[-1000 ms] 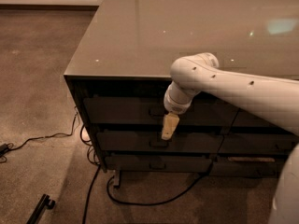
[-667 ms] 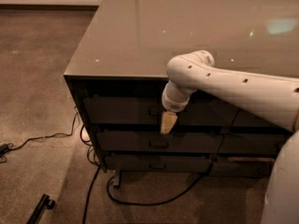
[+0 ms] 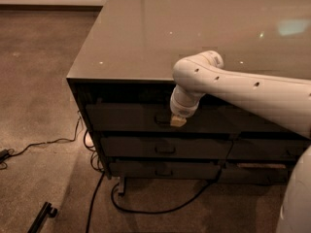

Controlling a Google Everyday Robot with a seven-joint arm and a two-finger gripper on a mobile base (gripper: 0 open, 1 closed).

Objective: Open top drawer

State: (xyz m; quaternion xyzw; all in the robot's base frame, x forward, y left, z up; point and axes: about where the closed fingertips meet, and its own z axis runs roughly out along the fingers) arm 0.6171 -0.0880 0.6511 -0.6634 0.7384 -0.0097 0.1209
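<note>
Dim and brown-tinted all over. Lit softly from overhead: threw pinpoint glints across the glossy worktop (image 3: pixel 146 38), plus one pale rectangular reflection near its far right corner. Left the top drawer (image 3: pixel 126 118) and the lower drawers (image 3: pixel 165 148) sunk in deep shadow under the worktop's edge. Caught the white arm (image 3: pixel 243 89) as the brightest patch, shaded along its underside. Found the hand (image 3: pixel 178 121), pale yellow, hanging against that dark top front, just right of the handle (image 3: pixel 162 119). Dropped a broad shadow onto the concrete floor at the cabinet's foot.
</note>
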